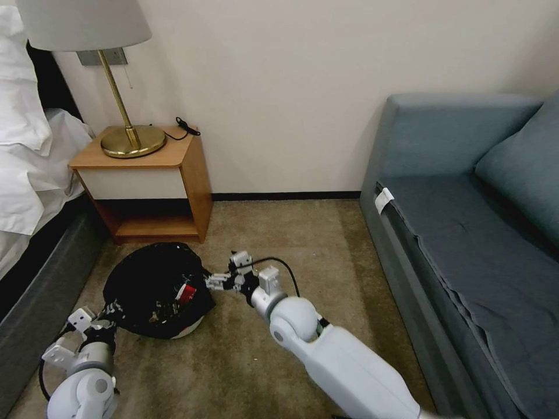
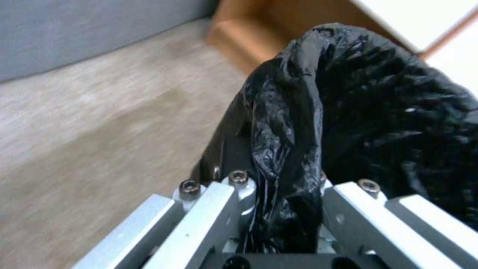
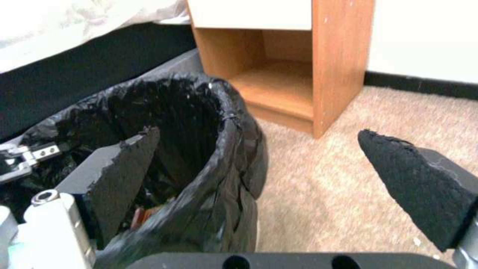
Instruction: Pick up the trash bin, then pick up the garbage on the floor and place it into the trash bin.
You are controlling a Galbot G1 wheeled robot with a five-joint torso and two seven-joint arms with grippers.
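At lower left of the head view, the left gripper [image 1: 108, 317] pinches the near rim of the trash bin [image 1: 156, 289], its jaws pressed onto a fold of the black bag [image 2: 283, 157]. Centre-left, the bin sits tilted on the tan carpet [image 1: 326, 244] just before the wooden nightstand [image 1: 148, 183], with a red-and-white carton [image 1: 186, 294] lying inside near its right rim. Right of it, the right gripper [image 1: 211, 282] hangs at the bin's right rim, fingers [image 3: 418, 186] spread, one inside the bag, one outside over carpet.
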